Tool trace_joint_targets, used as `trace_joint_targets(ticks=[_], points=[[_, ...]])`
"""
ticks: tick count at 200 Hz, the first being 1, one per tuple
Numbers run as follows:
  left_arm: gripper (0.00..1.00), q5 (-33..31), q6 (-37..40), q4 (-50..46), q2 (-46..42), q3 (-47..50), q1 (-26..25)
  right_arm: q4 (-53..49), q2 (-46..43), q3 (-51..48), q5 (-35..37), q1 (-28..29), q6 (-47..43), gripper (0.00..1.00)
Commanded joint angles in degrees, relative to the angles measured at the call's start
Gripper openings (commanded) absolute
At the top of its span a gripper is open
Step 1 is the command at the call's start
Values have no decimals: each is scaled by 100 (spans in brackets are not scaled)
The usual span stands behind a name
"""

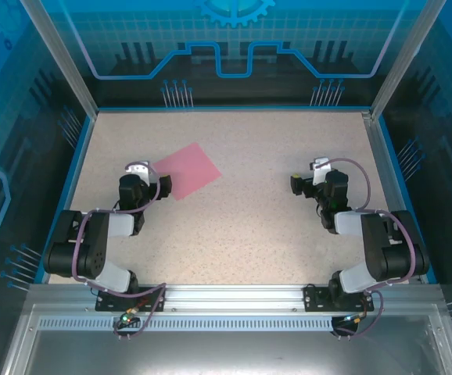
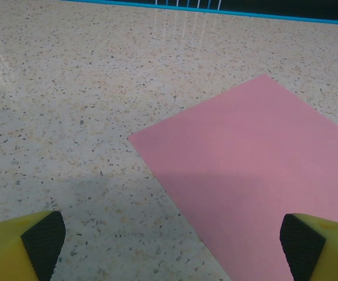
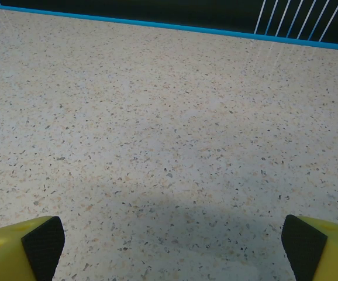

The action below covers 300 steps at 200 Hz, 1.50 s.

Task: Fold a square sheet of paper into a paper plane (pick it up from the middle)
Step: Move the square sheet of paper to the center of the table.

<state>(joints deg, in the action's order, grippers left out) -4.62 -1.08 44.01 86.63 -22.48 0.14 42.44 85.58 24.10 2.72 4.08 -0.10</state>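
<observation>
The square sheet of paper [image 1: 187, 171] is pink and lies flat and unfolded on the speckled table, left of the middle, turned like a diamond. My left gripper [image 1: 152, 178] hovers at its near-left corner, open, with nothing between its yellow fingers. From the left wrist the sheet [image 2: 257, 170] spreads ahead and to the right, and the gripper [image 2: 172, 243] straddles the sheet's near edge. My right gripper [image 1: 308, 178] stands open at the right side of the table, well away from the paper. Bare table lies under the right gripper [image 3: 175, 246].
The speckled tabletop [image 1: 257, 226] is bounded by a blue rim [image 1: 226, 108] at the back and by clear enclosure walls at the sides. Both arm bases sit on the metal rail [image 1: 226, 297] at the near edge.
</observation>
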Motion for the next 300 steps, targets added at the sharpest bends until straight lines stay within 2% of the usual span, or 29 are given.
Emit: trace_joint_targets(ticks=[1, 146, 162, 178, 200, 212, 229, 248, 259, 276, 291, 300], points=[[98, 121, 108, 73, 37, -156, -41, -33, 38, 99, -53, -93, -63, 99], [99, 276, 75, 97, 16, -148, 12, -51, 33, 113, -110, -118, -56, 99], [98, 225, 71, -168, -93, -267, 13, -44, 30, 122, -149, -116, -79, 100], [99, 16, -33, -925, -348, -558, 10, -681, -152, 391, -121, -82, -112, 100], [99, -237, -240, -1970, -711, -944, 5, -1736, -507, 884, 636, 106, -46, 99], [98, -560, -603, -2572, -870, -1185, 3, -2140, -723, 1060, 938, 203, 37, 100], [98, -617, -1002, -3325, -943, -1601, 3, -3276, -1011, 1499, 1568, 220, 873, 99], [99, -500, -1387, -4135, -776, -2198, 3, -4591, -1182, 2116, 1295, 137, 1439, 99], [99, -241, -1511, -4700, -574, -2659, 4, -5100, -1192, 2397, 1078, 130, 1439, 99], [99, 64, -1693, -5265, -207, -3270, -5, -5547, -1185, 2593, 924, 131, 1501, 100], [98, 204, -1997, -5352, 75, -3552, -14, -5784, -1146, 2768, 803, 80, 1712, 99], [98, 327, -2243, -5480, 280, -3787, -36, -5837, -1113, 2801, 479, -12, 1829, 99]])
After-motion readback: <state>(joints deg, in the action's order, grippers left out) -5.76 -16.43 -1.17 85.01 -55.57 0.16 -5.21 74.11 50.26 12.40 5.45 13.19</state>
